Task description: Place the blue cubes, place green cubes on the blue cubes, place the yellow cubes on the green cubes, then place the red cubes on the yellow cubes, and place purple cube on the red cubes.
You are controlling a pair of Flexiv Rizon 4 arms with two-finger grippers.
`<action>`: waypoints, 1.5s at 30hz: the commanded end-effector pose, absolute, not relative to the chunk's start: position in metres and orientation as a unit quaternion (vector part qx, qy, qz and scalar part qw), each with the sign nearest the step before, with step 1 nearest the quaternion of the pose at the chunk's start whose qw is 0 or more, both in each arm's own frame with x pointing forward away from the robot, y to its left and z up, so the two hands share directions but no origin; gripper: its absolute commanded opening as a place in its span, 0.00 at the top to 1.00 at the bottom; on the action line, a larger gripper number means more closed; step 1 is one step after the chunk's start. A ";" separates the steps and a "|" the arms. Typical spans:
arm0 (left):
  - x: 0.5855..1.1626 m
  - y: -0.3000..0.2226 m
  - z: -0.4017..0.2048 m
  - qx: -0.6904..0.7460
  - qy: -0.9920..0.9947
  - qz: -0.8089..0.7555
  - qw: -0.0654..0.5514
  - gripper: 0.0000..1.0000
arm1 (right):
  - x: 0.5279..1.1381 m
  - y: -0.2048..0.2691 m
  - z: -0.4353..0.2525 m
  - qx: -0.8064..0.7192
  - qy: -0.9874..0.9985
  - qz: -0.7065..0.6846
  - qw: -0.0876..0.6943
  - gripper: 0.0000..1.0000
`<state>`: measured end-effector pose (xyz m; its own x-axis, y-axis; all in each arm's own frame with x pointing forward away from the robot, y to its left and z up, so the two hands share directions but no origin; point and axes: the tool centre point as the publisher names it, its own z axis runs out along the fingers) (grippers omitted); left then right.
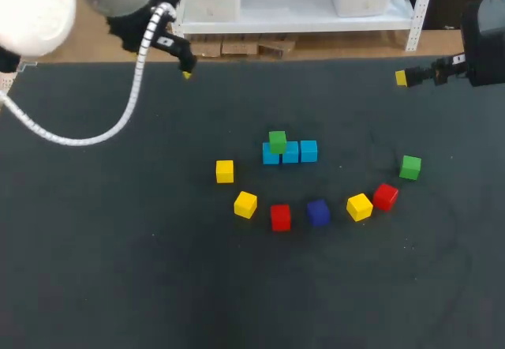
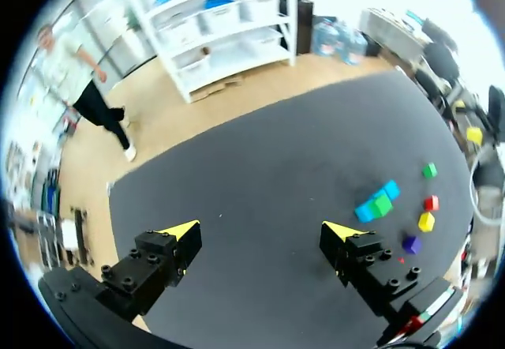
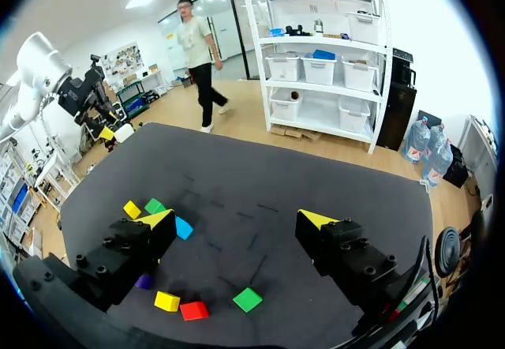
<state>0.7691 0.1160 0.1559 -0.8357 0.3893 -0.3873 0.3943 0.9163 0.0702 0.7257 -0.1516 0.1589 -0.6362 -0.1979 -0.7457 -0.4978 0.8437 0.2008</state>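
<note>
Three light blue cubes [image 1: 290,153] form a row at mid-table, with a green cube [image 1: 277,140] on top of the leftmost one. In front of them lie yellow cubes [image 1: 225,171] [image 1: 245,204] [image 1: 359,207], red cubes [image 1: 280,217] [image 1: 385,197], a purple cube [image 1: 318,212] and a second green cube [image 1: 410,167]. My left gripper [image 1: 186,71] [image 2: 260,238] hangs open and empty over the far left edge. My right gripper [image 1: 402,78] [image 3: 237,219] is open and empty at the far right, with a green cube [image 3: 248,299] and a red cube [image 3: 194,310] below it.
The dark table mat [image 1: 118,270] has bare room along its front and left. My left arm's white cable [image 1: 95,132] loops over the back left of the table.
</note>
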 end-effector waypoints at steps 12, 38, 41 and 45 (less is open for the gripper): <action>0.760 0.158 0.149 0.119 0.908 -0.065 0.397 0.00 | 0.724 -0.151 0.160 -0.196 0.883 0.195 0.379 0.00; 0.766 0.151 0.171 0.163 0.899 -0.089 0.396 0.00 | 0.724 -0.151 0.160 -0.196 0.883 0.195 0.379 0.00; 0.766 0.151 0.171 0.163 0.899 -0.089 0.396 0.00 | 0.724 -0.151 0.160 -0.196 0.883 0.195 0.379 0.00; 0.766 0.151 0.171 0.163 0.899 -0.089 0.396 0.00 | 0.724 -0.151 0.160 -0.196 0.883 0.195 0.379 0.00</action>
